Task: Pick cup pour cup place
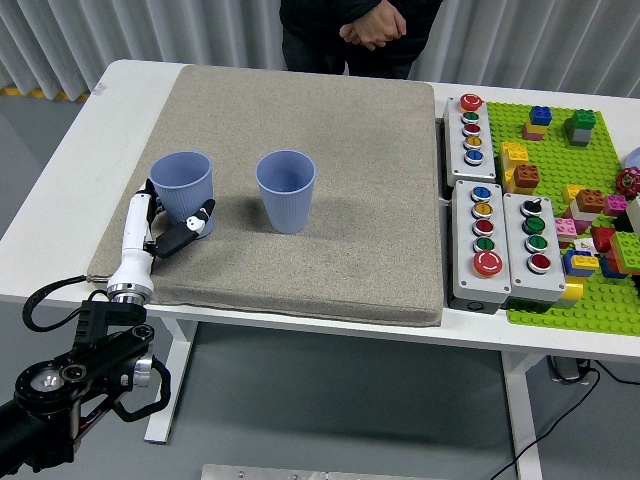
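Grey mat (340,150) | left hand (165,225) holding left cup (183,187) | second cup (286,190) apart | no legible writing

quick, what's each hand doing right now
Left hand: fingers around the base of the left blue cup, which stands on the mat.
Right hand: not in view.

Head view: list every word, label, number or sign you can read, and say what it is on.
None can be read.
Cups: plain, no print.
Button boxes: any labels too small to read.
Mat: no markings.
Green baseplate and bricks: no text visible.
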You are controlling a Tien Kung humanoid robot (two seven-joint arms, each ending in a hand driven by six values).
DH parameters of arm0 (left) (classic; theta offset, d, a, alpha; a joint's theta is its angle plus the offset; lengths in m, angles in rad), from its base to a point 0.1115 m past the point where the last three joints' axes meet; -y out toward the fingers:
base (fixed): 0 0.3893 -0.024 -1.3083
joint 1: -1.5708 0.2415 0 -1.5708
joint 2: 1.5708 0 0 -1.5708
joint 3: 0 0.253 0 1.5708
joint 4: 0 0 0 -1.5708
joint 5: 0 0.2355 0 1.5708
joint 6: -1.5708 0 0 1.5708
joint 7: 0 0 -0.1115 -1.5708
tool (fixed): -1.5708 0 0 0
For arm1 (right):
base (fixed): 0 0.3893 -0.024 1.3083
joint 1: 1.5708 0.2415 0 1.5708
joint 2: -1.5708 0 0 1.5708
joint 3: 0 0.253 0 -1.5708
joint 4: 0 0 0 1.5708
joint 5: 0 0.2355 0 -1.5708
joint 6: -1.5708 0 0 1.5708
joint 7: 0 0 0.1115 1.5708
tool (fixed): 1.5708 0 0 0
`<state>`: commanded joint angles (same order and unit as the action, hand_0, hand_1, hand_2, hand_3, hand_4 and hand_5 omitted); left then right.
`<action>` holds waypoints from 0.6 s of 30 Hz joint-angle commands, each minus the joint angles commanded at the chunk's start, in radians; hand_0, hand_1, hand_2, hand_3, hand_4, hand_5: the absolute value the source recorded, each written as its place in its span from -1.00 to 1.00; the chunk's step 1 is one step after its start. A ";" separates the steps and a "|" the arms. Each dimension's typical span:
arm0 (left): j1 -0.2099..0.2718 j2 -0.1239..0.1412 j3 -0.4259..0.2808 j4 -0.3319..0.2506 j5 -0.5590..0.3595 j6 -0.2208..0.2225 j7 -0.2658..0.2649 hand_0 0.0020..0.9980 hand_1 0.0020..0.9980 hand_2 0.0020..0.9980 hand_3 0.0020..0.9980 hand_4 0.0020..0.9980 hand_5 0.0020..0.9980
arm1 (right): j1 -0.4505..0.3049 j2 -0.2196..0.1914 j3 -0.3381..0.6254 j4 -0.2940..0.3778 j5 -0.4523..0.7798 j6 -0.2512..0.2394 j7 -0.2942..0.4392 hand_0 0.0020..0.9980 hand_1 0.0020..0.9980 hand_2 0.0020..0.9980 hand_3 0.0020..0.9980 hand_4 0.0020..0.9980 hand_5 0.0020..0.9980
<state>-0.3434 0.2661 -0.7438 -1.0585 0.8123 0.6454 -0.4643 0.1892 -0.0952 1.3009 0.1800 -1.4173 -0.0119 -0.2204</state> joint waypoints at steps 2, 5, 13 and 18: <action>0.001 -0.002 0.000 0.004 -0.012 0.000 -0.006 0.38 0.41 0.49 0.39 0.46 -0.50 | 0.000 0.000 0.001 0.000 -0.002 0.000 0.000 0.38 0.32 0.16 0.17 -1.00 -0.95; -0.005 -0.005 -0.003 0.007 -0.016 0.000 -0.014 0.38 0.41 0.49 0.39 0.46 -0.50 | 0.001 0.000 0.003 0.000 -0.004 0.000 0.000 0.38 0.32 0.16 0.17 -1.00 -0.95; -0.006 -0.007 -0.008 -0.006 0.009 0.000 -0.013 0.38 0.41 0.49 0.40 0.46 -0.49 | 0.005 -0.001 -0.002 0.000 0.003 -0.001 0.000 0.38 0.32 0.16 0.17 -1.00 -0.95; -0.004 -0.003 -0.002 -0.009 0.016 0.000 -0.012 0.39 0.42 0.47 0.40 0.47 -0.48 | 0.008 -0.002 -0.001 0.000 0.002 -0.001 0.001 0.38 0.32 0.16 0.17 -1.00 -0.95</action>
<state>-0.3477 0.2630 -0.7460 -1.0679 0.8283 0.6454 -0.4763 0.1968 -0.0968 1.3002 0.1800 -1.4156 -0.0125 -0.2197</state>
